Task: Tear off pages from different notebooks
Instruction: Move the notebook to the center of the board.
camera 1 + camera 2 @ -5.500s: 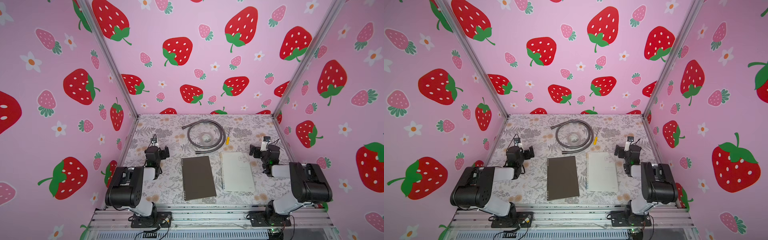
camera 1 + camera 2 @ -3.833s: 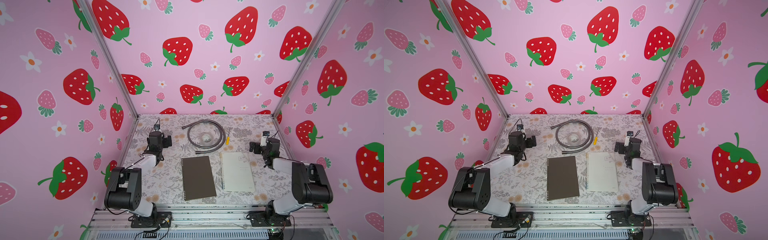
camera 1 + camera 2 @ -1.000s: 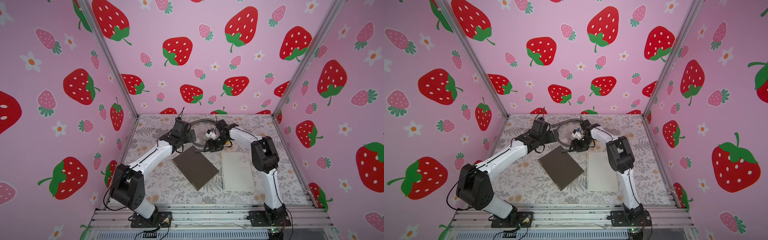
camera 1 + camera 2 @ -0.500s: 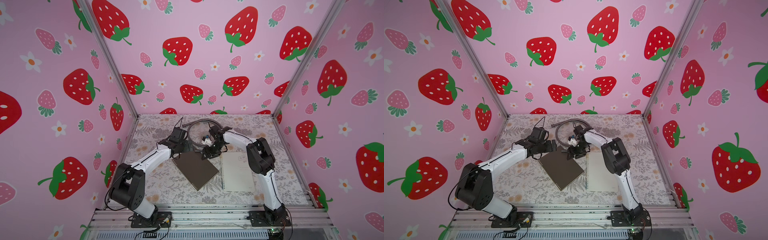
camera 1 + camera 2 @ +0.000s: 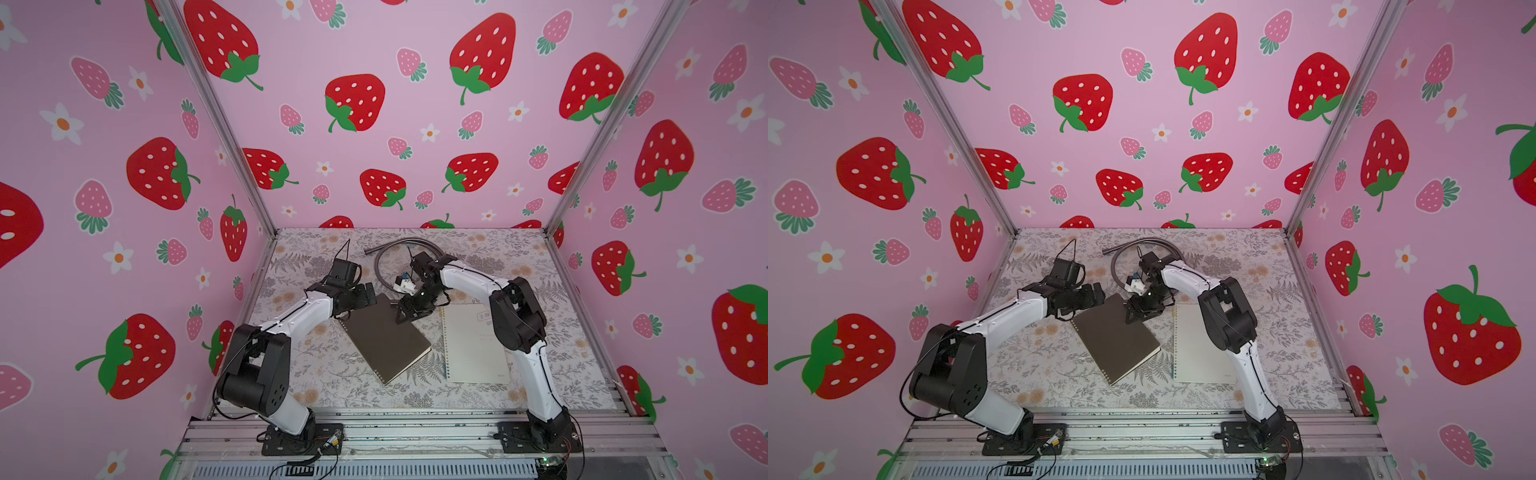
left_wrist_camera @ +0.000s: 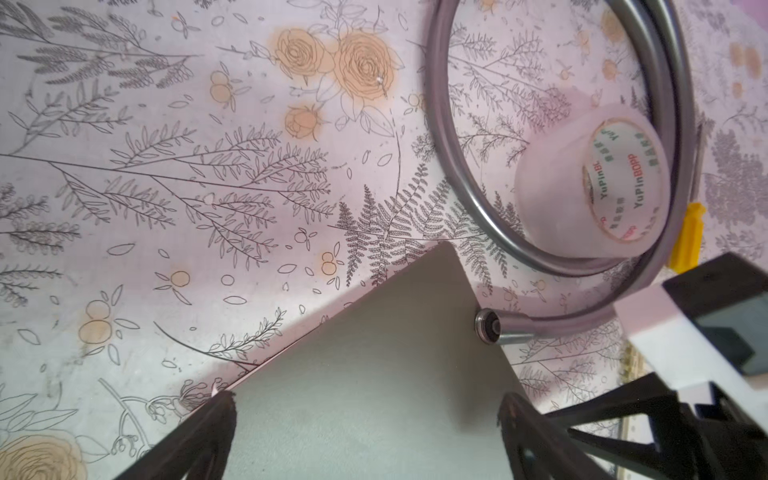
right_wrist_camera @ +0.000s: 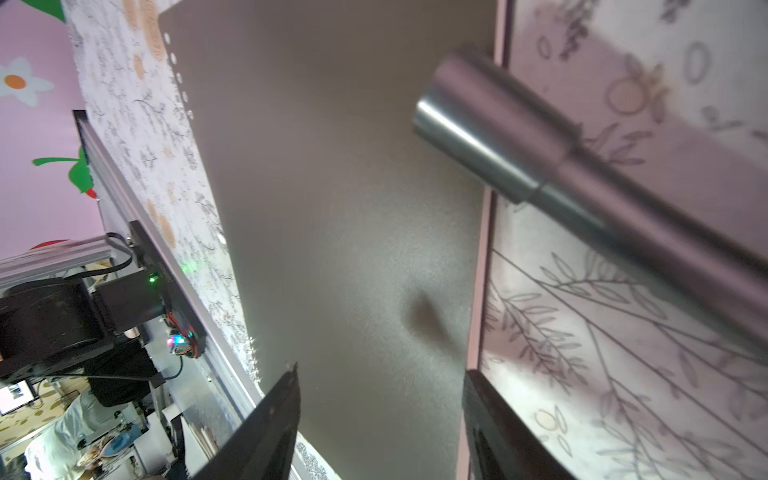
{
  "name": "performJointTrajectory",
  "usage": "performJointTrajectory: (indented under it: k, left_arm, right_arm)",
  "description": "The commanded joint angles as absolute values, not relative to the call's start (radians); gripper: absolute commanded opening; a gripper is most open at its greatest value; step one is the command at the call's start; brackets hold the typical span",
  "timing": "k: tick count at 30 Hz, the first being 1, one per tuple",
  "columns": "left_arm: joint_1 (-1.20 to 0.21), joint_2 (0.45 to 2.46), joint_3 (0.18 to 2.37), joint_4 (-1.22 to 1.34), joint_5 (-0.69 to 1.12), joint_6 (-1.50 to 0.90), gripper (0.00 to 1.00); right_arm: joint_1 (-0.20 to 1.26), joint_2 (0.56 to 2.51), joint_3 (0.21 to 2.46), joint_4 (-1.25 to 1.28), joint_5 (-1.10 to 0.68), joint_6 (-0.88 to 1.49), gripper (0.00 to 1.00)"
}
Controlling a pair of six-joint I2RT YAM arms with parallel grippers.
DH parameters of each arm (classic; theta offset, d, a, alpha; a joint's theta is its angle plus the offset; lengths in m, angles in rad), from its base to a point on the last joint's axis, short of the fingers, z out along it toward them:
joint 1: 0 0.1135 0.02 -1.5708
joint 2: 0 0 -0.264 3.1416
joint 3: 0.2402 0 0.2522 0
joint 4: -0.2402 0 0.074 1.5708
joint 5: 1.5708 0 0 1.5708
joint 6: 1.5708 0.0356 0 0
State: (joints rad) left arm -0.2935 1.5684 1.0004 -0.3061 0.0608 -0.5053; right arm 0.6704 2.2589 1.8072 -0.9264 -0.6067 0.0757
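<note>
light: soft, even | top views: edge distortion | right wrist: blurred

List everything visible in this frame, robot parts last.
dark notebook: one, brown-grey, table centre, closed, lying skewed.
whitish notebook: one, translucent white, beside it on the right arm's side, closed.
hose: one, grey metal, coiled at the table's back.
tape roll: one, clear, inside the hose coil.
yellow item: one, beside the coil; kind unclear.
table: one, floral grey-and-orange cover.
left gripper: one, black, open, at the dark notebook's far corner.
right gripper: one, black, open, over the dark notebook's edge.
</note>
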Motion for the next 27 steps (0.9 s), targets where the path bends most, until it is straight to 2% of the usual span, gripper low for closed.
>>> performJointTrajectory:
  k: [1,6,16,24,27]
  left_arm:
    - [-0.298,1.537,0.984,-0.307,0.063,-0.511,0.99]
    - [-0.298,1.496,0.964,-0.298,0.056,-0.510,1.00]
    - [-0.298,1.402,0.882,-0.273,0.066,-0.532,1.00]
    - [-0.297,1.361,0.877,-0.283,0.041,-0.517,0.99]
    - [-0.296,1.359,0.885,-0.282,0.044,-0.514,1.00]
  right_arm:
    - [0.704,2.221,1.834,-0.925,-0.678,0.038,0.63]
    - [0.730,2.219,1.845,-0.916,-0.694,0.037,0.60]
    - [0.734,2.256,1.823,-0.807,-0.789,0.097,0.42]
    - [0.733,2.288,1.859,-0.805,-0.889,0.050,0.33]
    - [0.732,2.310,1.883,-0.822,-0.933,0.035,0.33]
